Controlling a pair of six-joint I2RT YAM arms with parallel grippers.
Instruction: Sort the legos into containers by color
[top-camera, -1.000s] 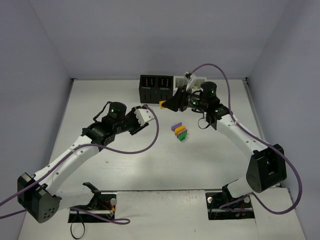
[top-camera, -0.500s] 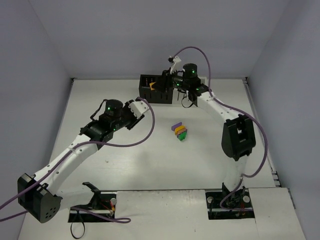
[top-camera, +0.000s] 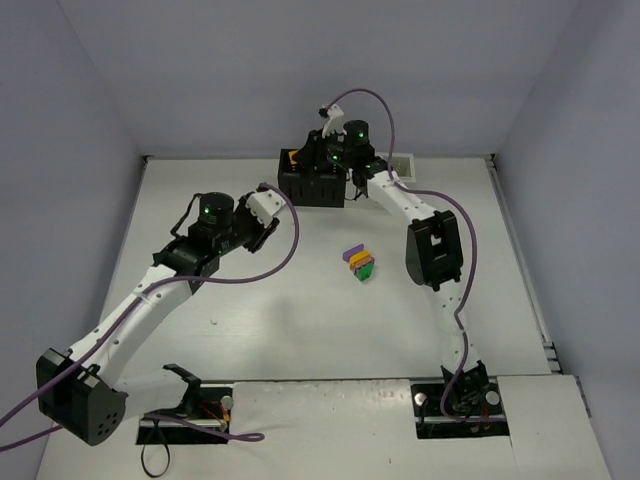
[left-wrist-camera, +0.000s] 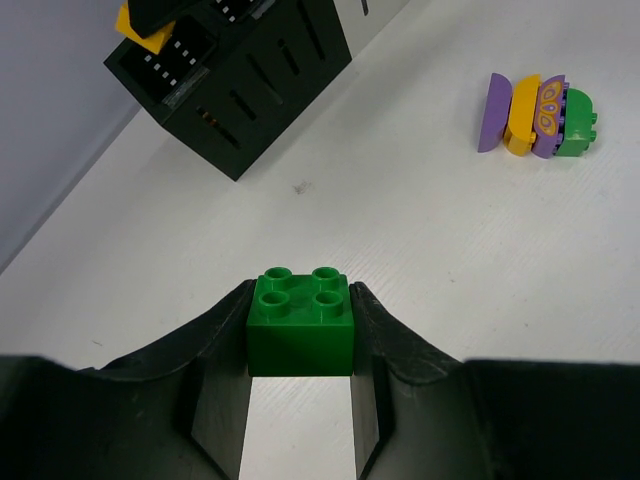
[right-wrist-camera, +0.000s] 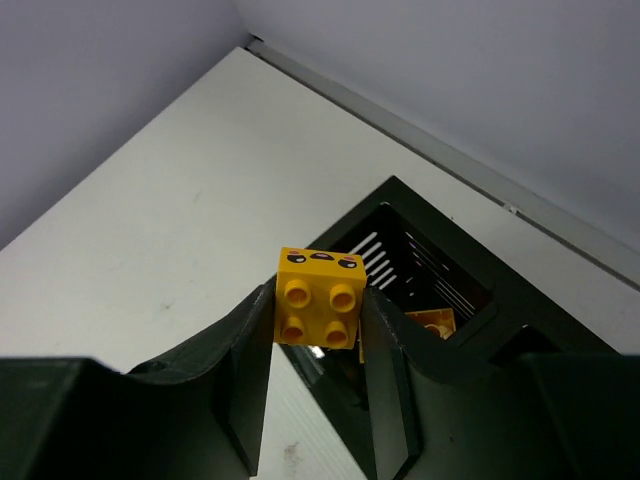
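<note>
As right gripper (right-wrist-camera: 319, 302) swung left, brick (right-wrist-camera: 318, 300) over bin (right-wrist-camera: 452, 262)

White matte table (top-camera: 250, 330), bounded at 9, 12 and 3 o'clock by pale lavender-grey walls (top-camera: 320, 70). Thin metal strip (top-camera: 200, 158) along the 12 o'clock table edge, at the wall foot. White panel (top-camera: 330, 410) along the 6 o'clock edge, with two rectangular cutouts (top-camera: 185, 420). Small dark speck (left-wrist-camera: 299, 186) on the tabletop, left wrist view, just 11 o'clock of centre.
</note>
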